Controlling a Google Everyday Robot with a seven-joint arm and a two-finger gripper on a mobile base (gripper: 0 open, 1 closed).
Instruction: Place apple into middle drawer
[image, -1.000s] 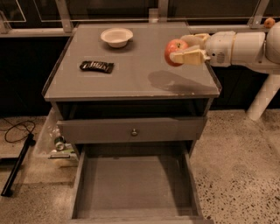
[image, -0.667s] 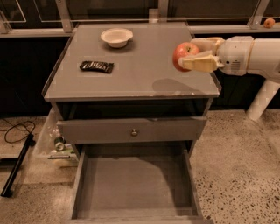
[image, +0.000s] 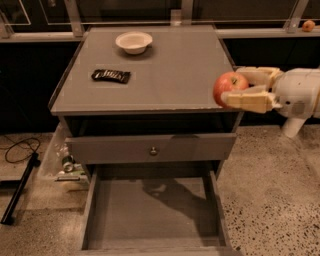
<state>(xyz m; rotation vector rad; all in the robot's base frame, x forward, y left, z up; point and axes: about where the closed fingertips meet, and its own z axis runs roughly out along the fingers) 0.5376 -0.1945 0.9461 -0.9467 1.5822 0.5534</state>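
Note:
The red apple (image: 228, 87) with yellowish patches is held in my gripper (image: 240, 89), which reaches in from the right at the cabinet top's front right corner. The cream fingers (image: 248, 100) are shut on the apple, above and below it. The apple hangs in the air by the cabinet's right edge, higher than the drawers. The middle drawer (image: 152, 214) is pulled out wide at the bottom, a grey box with a bare flat floor and my arm's shadow on it. It lies below and to the left of the apple.
A white bowl (image: 133, 41) and a dark wrapped snack bar (image: 111, 75) lie on the grey cabinet top (image: 170, 75). The drawer with a round metal knob (image: 153, 150) stands slightly out above the open one. A tiny orange fruit (image: 308, 25) sits on the back ledge. Cables and clutter lie at lower left.
My gripper has carried the apple to the right and down toward the front, from over the cabinet top's right side to beside its front right corner.

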